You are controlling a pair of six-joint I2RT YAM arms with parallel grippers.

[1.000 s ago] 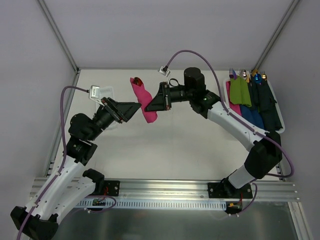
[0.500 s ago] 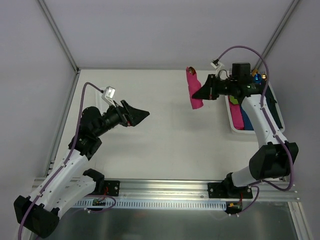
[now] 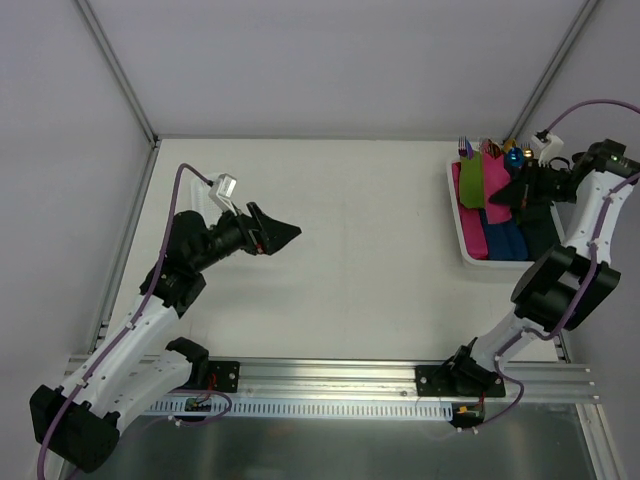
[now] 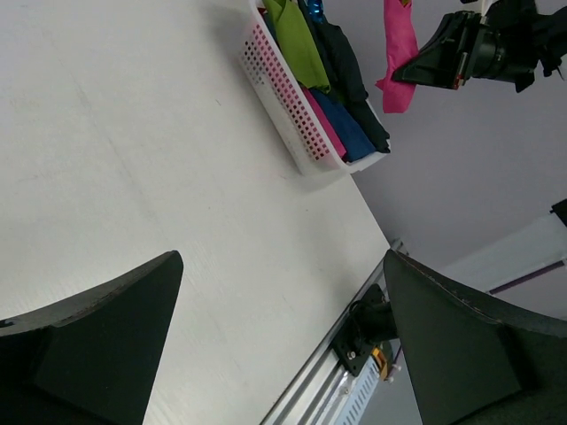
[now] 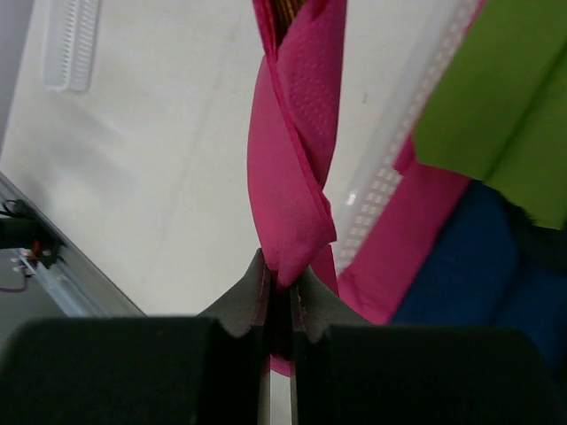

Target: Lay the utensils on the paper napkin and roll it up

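Worktop is white, basket at far right edge w/ green roll + blue rolls inside. R end effector is pinching one end of the rolled pink napkin. Roll is up in the air over basket rim, not touching it. I see a gold utensil tip poking from the roll's far end. L end effector spread wide, empty, hovering left of centre, well apart from basket.
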